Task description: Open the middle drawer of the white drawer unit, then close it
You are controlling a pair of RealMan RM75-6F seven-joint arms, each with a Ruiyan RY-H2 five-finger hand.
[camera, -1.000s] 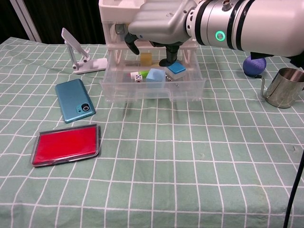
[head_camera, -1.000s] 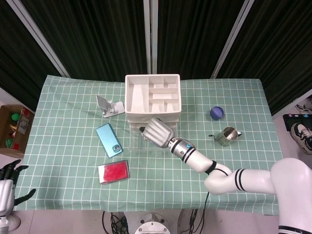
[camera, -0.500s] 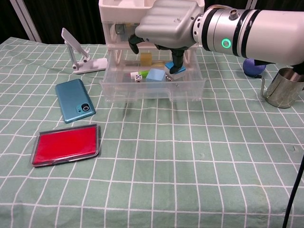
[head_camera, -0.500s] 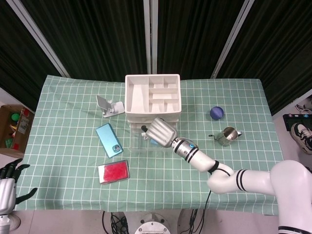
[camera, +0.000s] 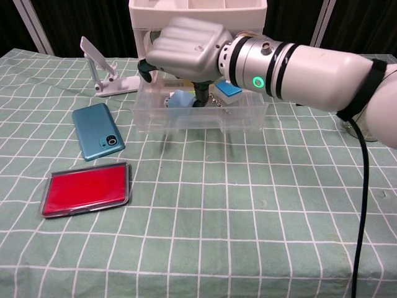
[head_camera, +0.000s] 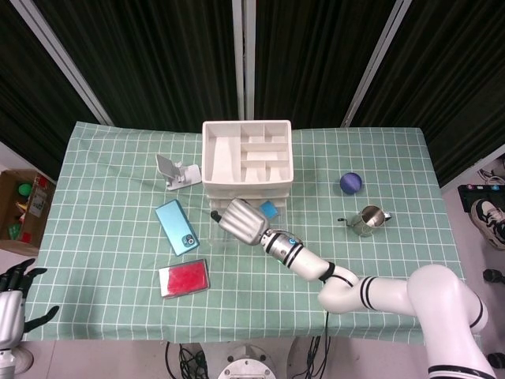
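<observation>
At the front of the white drawer unit (head_camera: 248, 158), which stands at the back-middle of the green checked tablecloth (camera: 260, 211), I have the middle drawer (camera: 200, 115) pulled well out toward me: its clear plastic tray sits open with small bits inside, among them a pale blue block (camera: 182, 99) and a darker blue piece (camera: 228, 89). So I judge the opening half of the task done and the closing half still ahead. My right hand (camera: 186, 48) hangs over the left part of the open drawer, palm down, fingers curled downward over the tray; from the chest view the fingertips dip toward or just into it, but I cannot tell whether they touch the rim or contents, and I see nothing gripped in it. Whether that counts as loosely curled or closed, the pictures do not settle. To shut the drawer I would need that hand clear of the tray and set against the front wall, then push straight back toward the unit. My left hand (head_camera: 11, 309) is far off at the lower left edge of the head view, away from the table, fingers spread and holding nothing. Elsewhere on the cloth lie a teal smartphone (camera: 96, 131), a red flat case (camera: 85, 189) and a white phone stand (camera: 104, 76).
</observation>
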